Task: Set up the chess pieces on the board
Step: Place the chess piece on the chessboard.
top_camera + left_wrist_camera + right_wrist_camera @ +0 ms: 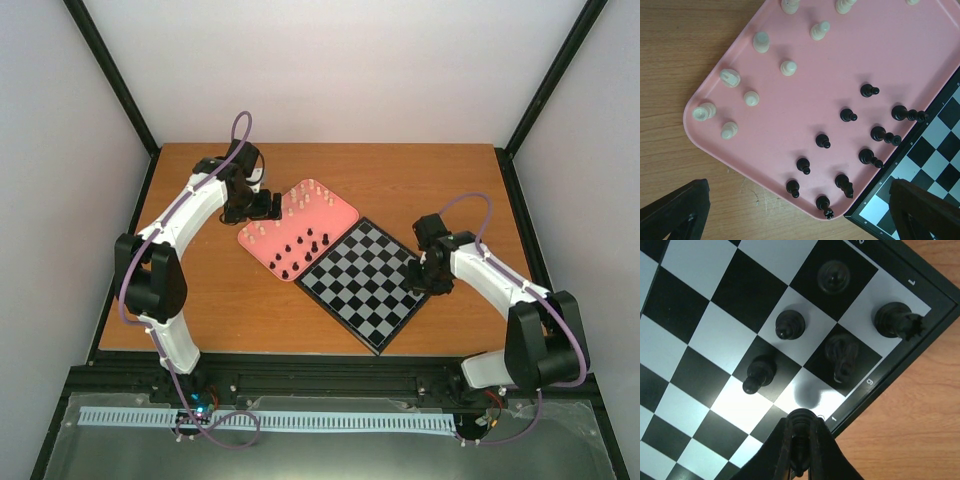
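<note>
The right gripper [801, 426] is closed narrowly on a small black peg-like chess piece [802, 415]. It holds the piece upright just over the flat black-and-grey checked chessboard [690, 315], near the board's corner. A pale edge square just beyond the tips carries a shadow, and five other black pieces [790, 324] stand a little further ahead.

I judge this to be the placing step. Lower straight, centre the base in that free square, and open only once it rests, so the neighbouring knight-like piece [840, 355] is not knocked.

The right arm reaches in with its wrist pointing down. The left gripper [800, 210] hangs with jaws wide over the pink rounded plastic tray [790, 115], with cream pieces [751, 98] ahead of it.
</note>
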Controlling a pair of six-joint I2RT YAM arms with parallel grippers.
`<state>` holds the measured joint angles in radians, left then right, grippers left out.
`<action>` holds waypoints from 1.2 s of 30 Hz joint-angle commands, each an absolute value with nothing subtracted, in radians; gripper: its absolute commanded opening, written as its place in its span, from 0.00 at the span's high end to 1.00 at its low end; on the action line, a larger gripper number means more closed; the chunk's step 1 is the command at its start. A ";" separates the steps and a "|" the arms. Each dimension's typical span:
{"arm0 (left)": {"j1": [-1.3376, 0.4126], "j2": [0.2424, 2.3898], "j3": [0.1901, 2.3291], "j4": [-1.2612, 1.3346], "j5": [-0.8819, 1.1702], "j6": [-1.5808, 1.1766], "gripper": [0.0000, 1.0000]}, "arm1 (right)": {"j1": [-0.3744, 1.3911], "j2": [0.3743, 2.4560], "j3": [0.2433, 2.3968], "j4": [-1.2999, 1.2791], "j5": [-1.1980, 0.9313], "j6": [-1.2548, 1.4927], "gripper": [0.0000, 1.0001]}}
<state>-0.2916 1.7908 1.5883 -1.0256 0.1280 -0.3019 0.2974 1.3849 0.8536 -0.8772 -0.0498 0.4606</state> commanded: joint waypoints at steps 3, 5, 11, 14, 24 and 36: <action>-0.287 1.781 1.606 -1.021 0.134 -0.313 0.00 | 0.285 1.411 0.841 -0.843 -0.045 0.453 0.96; -0.287 1.782 1.608 -1.020 0.134 -0.313 0.00 | 0.284 1.413 0.839 -0.845 -0.033 0.448 0.95; -0.287 1.788 1.609 -1.021 0.134 -0.312 0.00 | 0.281 1.432 0.842 -0.832 -0.027 0.452 0.95; -0.287 1.786 1.605 -1.020 0.131 -0.311 0.00 | 0.282 1.442 0.838 -0.827 -0.023 0.448 0.94; -0.287 1.785 1.601 -1.017 0.133 -0.311 0.00 | 0.282 1.456 0.835 -0.816 -0.011 0.450 0.91; -0.287 1.781 1.597 -1.016 0.133 -0.311 0.00 | 0.282 1.444 0.829 -0.821 -0.020 0.443 0.82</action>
<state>-0.2916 1.7908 1.5883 -1.0256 0.1280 -0.3023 0.2901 1.4467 0.8375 -0.8257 -0.0341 0.4458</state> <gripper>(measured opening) 0.998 0.182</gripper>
